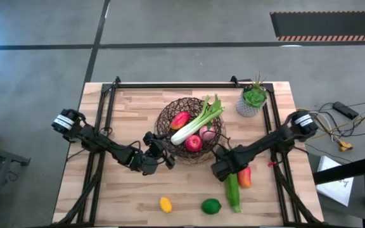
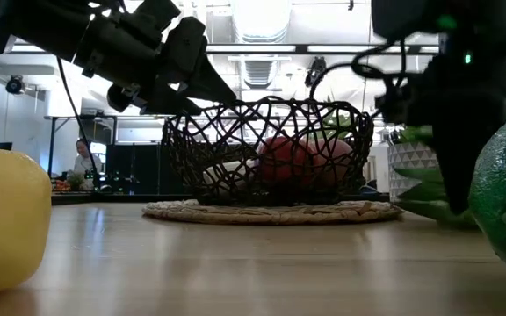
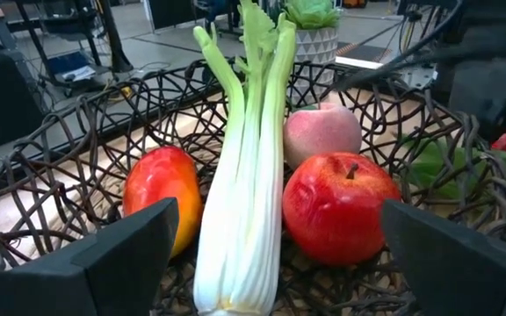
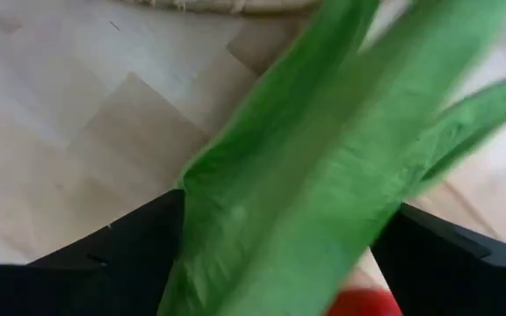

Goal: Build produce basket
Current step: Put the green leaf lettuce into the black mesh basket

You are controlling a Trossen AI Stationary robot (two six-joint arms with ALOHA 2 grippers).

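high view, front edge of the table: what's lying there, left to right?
lemon → lime → long green vegetable → red-orange fruit. The right gripper sits over the vegetable's top end.

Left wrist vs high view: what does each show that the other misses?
Only the left wrist view: the apple's stem and the wire weave up close, from between the left gripper's open fingers.

Only the high view: lemon and lime on the table.

Both: basket holding celery, red apple, pink fruit and a red-orange fruit; the potted plant.
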